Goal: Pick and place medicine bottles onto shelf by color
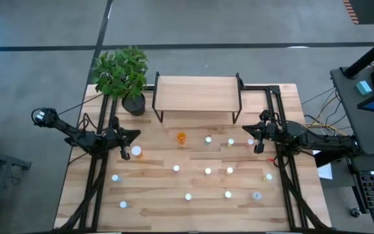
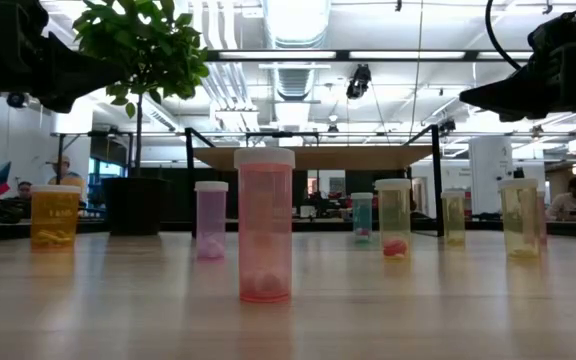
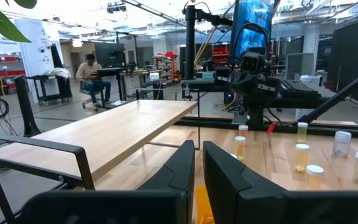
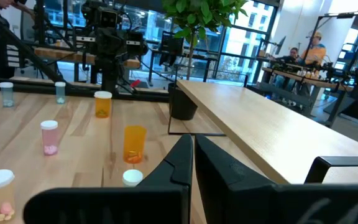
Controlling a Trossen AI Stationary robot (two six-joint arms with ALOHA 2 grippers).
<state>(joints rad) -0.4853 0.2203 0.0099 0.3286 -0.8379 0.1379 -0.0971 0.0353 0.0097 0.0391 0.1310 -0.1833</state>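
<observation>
Several small medicine bottles, most with pale caps, stand upright on the wooden table in front of the shelf (image 1: 197, 94), among them an orange one (image 1: 181, 138) without a cap, a pink one (image 2: 265, 225) nearest the low camera, and an orange one (image 2: 55, 215) at the left. The shelf has a light wooden top on black legs, and nothing stands on it. My left gripper (image 1: 130, 135) hovers level above the table's left side, shut and holding nothing. My right gripper (image 1: 255, 132) hovers level above the right side, also shut and holding nothing. Each wrist view shows its own fingers (image 3: 197, 163) (image 4: 191, 155) closed together.
A potted plant (image 1: 122, 75) stands at the far left beside the shelf. Black frame rails (image 1: 96, 182) (image 1: 291, 188) run along both sides of the table. Desks and seated people show in the room beyond the table.
</observation>
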